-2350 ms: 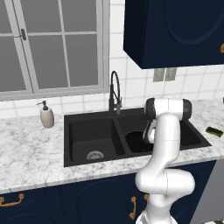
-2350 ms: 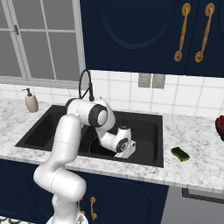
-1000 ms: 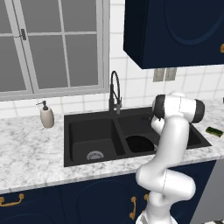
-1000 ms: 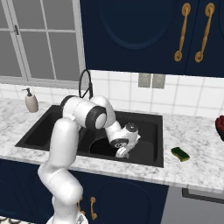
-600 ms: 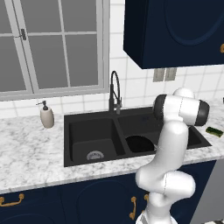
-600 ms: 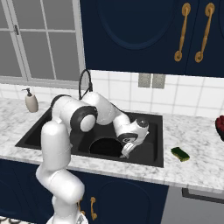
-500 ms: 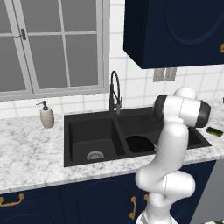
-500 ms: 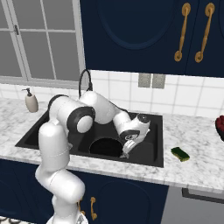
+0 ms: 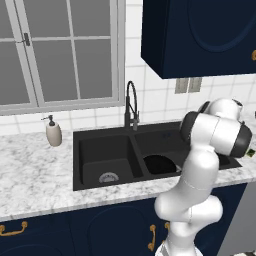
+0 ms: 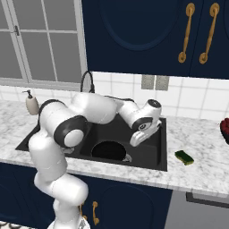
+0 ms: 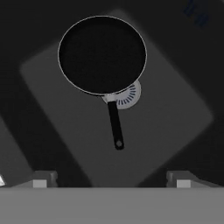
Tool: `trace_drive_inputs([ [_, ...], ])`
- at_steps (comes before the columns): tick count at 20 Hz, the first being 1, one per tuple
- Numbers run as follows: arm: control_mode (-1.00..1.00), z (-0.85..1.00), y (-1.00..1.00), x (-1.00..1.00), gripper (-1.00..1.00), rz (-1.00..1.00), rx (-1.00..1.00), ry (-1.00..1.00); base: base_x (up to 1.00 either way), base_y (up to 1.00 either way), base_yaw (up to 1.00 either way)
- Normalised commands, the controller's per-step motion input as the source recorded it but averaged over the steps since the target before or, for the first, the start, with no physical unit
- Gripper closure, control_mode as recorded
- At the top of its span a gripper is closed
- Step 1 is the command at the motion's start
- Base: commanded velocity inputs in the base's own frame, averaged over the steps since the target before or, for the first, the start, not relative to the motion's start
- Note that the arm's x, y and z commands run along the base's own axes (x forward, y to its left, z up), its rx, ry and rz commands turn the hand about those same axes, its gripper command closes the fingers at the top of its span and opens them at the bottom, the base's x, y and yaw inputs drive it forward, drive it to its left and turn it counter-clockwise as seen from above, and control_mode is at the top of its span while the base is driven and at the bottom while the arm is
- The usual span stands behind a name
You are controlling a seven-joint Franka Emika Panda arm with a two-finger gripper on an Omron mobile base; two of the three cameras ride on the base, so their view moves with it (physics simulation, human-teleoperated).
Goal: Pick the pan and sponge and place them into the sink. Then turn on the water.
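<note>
The sink (image 10: 162,147) is a black double basin set into the marbled worktop (image 10: 197,176). Its right-hand basin holds the pan (image 11: 102,54) — round, shallow and all black, lying flat on the basin floor with its long straight handle (image 11: 115,124) reaching across the floor towards the camera in the hand view. The pan's rim half covers the round silver drain (image 11: 127,97) of that basin. From the left base view the pan (image 9: 160,164) shows as a dark disc low in the right basin, while the left basin holds nothing but its own drain (image 9: 108,177).

The sponge (image 10: 184,157) lies on the worktop to the right of the sink, well apart from the pan — a small yellow-green block with a darker green face.

The gripper (image 11: 112,178) hangs above the pan's basin with its jaws spread wide, released and grasping nothing.

A tall black arched faucet (image 9: 131,104) stands behind the divider between the basins, and a cream soap dispenser (image 9: 53,133) sits on the worktop left of the sink.
</note>
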Motion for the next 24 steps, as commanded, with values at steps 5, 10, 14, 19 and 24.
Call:
trace_drive_inputs([
  [5,-1.00,0.48,-0.40,-0.67,-1.00,-0.01,0.00,-0.02,0.00,0.00,0.00],
  [10,-1.00,0.46,-0.30,-0.78,-1.00,-0.01,-0.06,0.00,0.00,0.00,0.00],
  [14,-1.00,0.12,-0.33,-0.75,-1.00,-0.07,-0.15,0.00,0.00,0.00,0.00],
  [19,-1.00,0.19,-0.15,-0.24,-1.00,-0.17,-0.14,0.04,0.00,0.00,0.00],
  [24,-1.00,0.12,0.00,0.09,-1.00,-0.19,-0.10,0.09,0.00,0.00,0.00],
])
